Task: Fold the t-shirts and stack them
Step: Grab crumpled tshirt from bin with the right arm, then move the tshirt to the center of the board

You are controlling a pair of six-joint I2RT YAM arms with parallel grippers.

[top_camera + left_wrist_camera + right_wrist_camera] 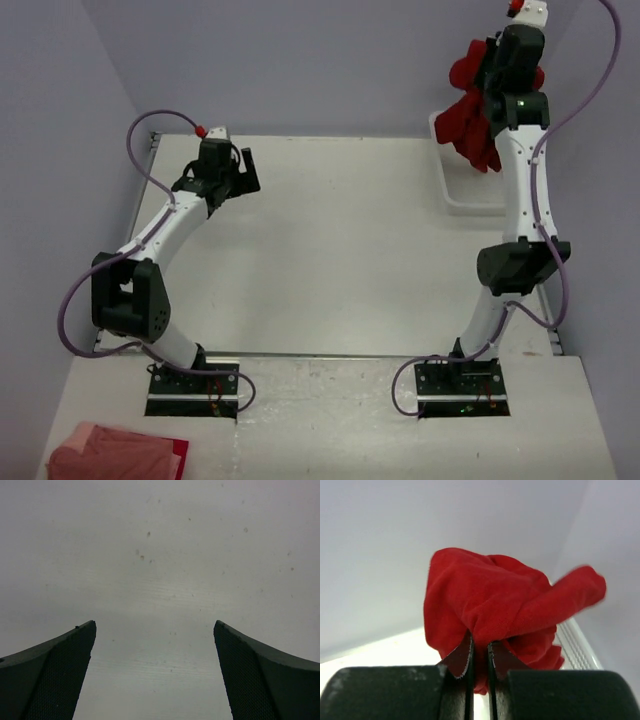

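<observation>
A deep red t-shirt [472, 122] hangs bunched in mid-air above the white basket [468, 205] at the table's far right corner, pinched between the tightly closed fingers of the right gripper [480, 644]. The left gripper [154, 625] hovers spread wide over bare table [330, 260], holding nothing. 1 folded pinkish-red garment [115, 452] lies on the near left ledge (probably a finished shirt). The lifted shirt is neither spread nor folded, so most work appears to remain.

Basket [470, 205]: white, at the tabletop's far right edge.
Tabletop [330, 250]: pale, faintly speckled.
Walls [300, 60]: plain lilac-grey, behind and beside.
</observation>
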